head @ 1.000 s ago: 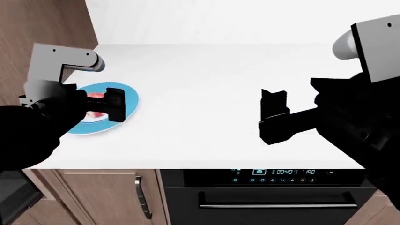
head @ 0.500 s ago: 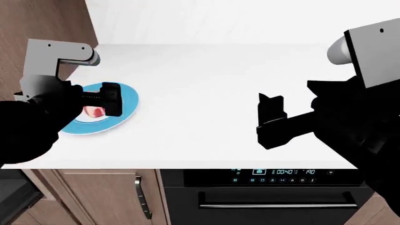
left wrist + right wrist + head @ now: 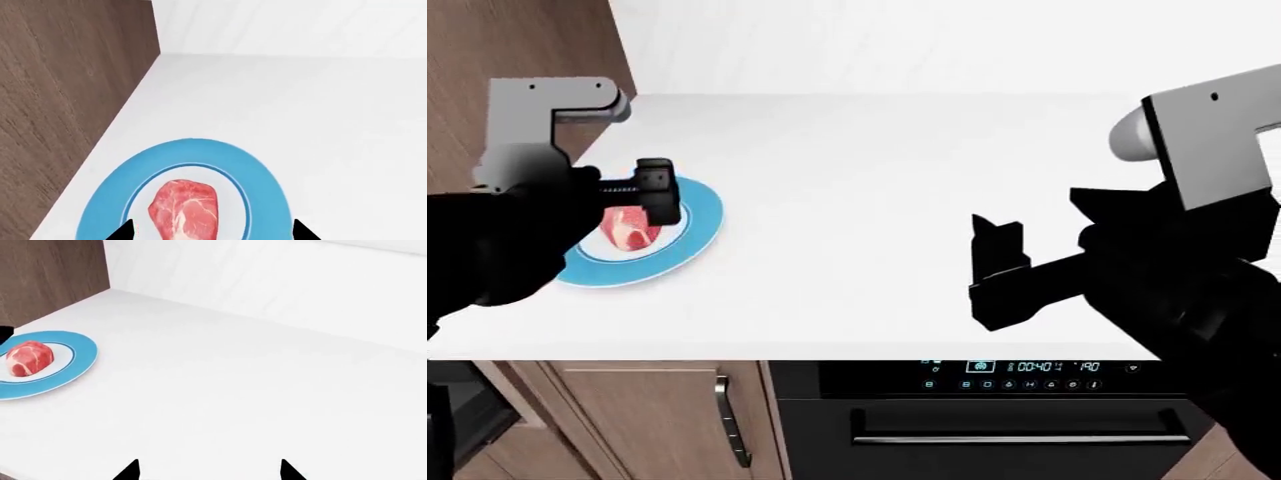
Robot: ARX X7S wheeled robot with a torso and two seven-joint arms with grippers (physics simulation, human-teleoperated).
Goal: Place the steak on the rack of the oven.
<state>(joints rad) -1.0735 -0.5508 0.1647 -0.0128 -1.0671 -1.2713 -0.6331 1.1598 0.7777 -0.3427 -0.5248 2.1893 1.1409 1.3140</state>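
Resting at the centre of a blue-rimmed plate (image 3: 687,245), the steak (image 3: 631,229) sits near the left end of a white counter (image 3: 854,200), just beside a brown wood panel (image 3: 507,45) that rises along that edge. The left gripper (image 3: 657,190) hangs over the plate's near side, its black fingers partly covering the meat in the head view; from the left wrist camera, the two fingertips (image 3: 127,231) stand wide apart, one on either side of the steak (image 3: 185,207), spread and holding nothing, though whether they touch the plate (image 3: 100,210) cannot be told. The right gripper (image 3: 1001,270) hovers over bare counter well apart from the plate, toward the counter's right half; its wrist camera shows two dark tips (image 3: 130,471) set apart with only white surface between them, so it too is released and empty. That same camera catches the steak (image 3: 29,357) and plate (image 3: 77,360) from the side, the red-pink lump marbled with white and lying flat in the plate's white well. Below the counter's front edge, a black oven with a blue display (image 3: 1014,368) and a bar handle (image 3: 1021,437) sits next to a wood cabinet door (image 3: 641,420).
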